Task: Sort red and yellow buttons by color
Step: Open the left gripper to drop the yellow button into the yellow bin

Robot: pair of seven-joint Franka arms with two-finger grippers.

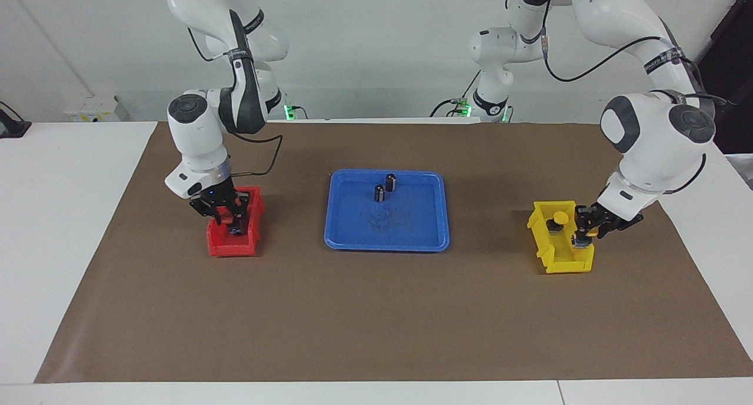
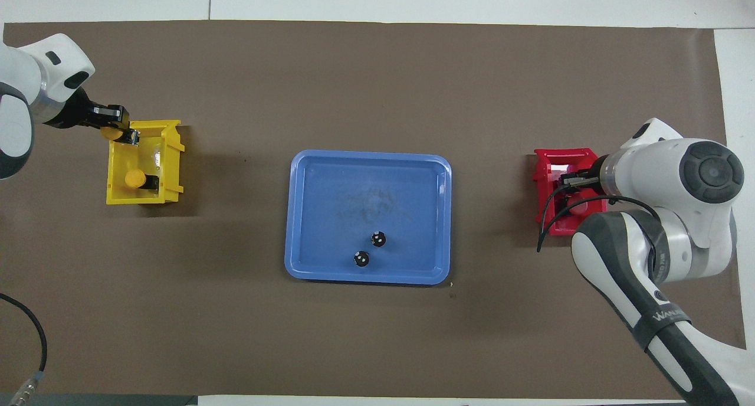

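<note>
My left gripper (image 1: 585, 235) is shut on a yellow button (image 2: 111, 133) and holds it low over the edge of the yellow bin (image 1: 565, 266) that is farthest from the robots; the gripper also shows in the overhead view (image 2: 122, 134). A second yellow button (image 1: 559, 218) lies in that bin (image 2: 172, 158). My right gripper (image 1: 228, 218) is down inside the red bin (image 1: 232, 249), shut on a red button (image 1: 225, 213). Another red button (image 2: 577, 204) lies in the red bin (image 2: 545, 161).
A blue tray (image 1: 385, 245) sits mid-table between the two bins, with two small dark cylinders (image 1: 391, 182) (image 1: 379, 193) standing in it near its edge toward the robots. Brown paper covers the table.
</note>
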